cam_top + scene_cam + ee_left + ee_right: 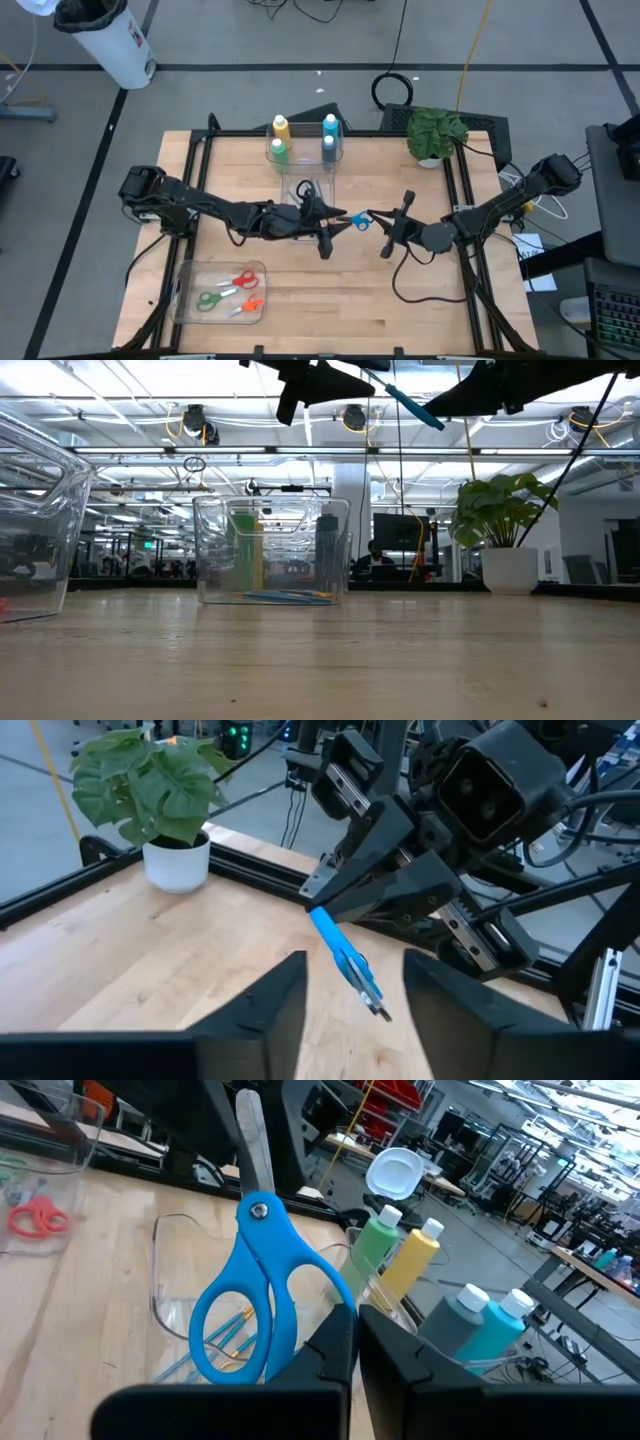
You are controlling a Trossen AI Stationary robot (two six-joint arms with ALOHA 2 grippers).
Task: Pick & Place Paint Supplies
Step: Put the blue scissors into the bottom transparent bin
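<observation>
Bins on the bench

Brushes (225,1342) are held in the clear bin (313,189); scissors (233,292) in the 7 o'clock tray (180,300). Blue scissors (255,1295) are pinched by the right tool (377,222); the left tool (338,221) is spread.

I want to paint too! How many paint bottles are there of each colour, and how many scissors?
Yellow bottle: 1
Green bottle: 1
Light blue bottle: 1
Grey-blue bottle: 1
Blue scissors: 1
Red scissors: 1
Green scissors: 1
Orange scissors: 1
Total: 8
</observation>
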